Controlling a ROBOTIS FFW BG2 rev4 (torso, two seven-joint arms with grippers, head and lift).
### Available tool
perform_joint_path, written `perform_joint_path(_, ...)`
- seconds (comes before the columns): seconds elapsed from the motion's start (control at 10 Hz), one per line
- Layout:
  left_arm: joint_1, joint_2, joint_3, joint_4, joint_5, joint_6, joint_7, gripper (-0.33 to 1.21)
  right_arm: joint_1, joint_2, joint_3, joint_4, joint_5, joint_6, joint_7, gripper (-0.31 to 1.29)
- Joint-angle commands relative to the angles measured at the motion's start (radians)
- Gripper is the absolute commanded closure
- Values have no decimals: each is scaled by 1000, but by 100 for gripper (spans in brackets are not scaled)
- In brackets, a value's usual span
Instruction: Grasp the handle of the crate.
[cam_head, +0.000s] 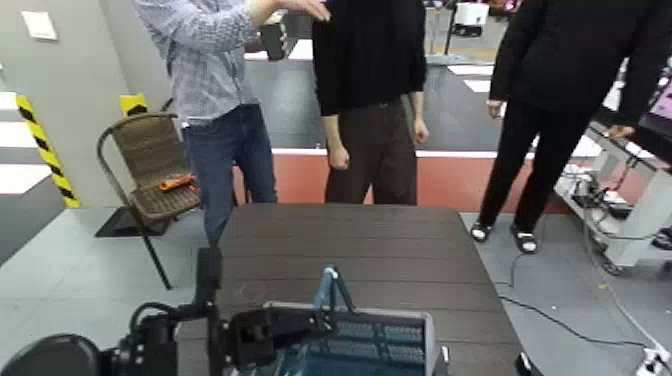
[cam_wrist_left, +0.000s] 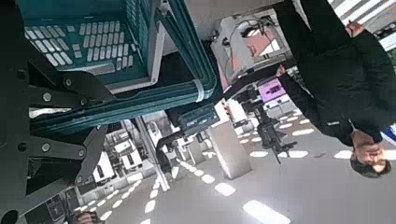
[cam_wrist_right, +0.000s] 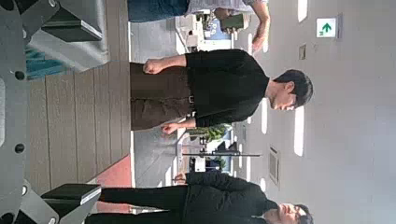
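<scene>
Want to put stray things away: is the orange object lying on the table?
No, the orange object lies on the seat of the wicker chair.

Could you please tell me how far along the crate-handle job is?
Done: the left pincer has closed on the raised handle. In hand: that grip, above the crate. Left: seemingly nothing; the right pincer waits open beside the crate.
</scene>
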Motion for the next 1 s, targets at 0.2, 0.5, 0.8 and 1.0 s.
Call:
perform_joint_path(0.2,-13,-10,-19,-8,2,7,21,119,-1,-2,7,-2,0,22,1,15)
perform_joint_path(0.5,-22,-20,-22,-8,2,-16,1,119,-3,0,10,-2,-1,30,0,15)
perform_joint_path(0.8,-17,-26,-13,-5,0,-19,-3,119,-3,0,11,-2,-11,40,-3,15)
perform_joint_path(1.0,-13,-31,-9,-5,0,-17,-3,119,-3,-2,11,-7,-11,44,-9,15)
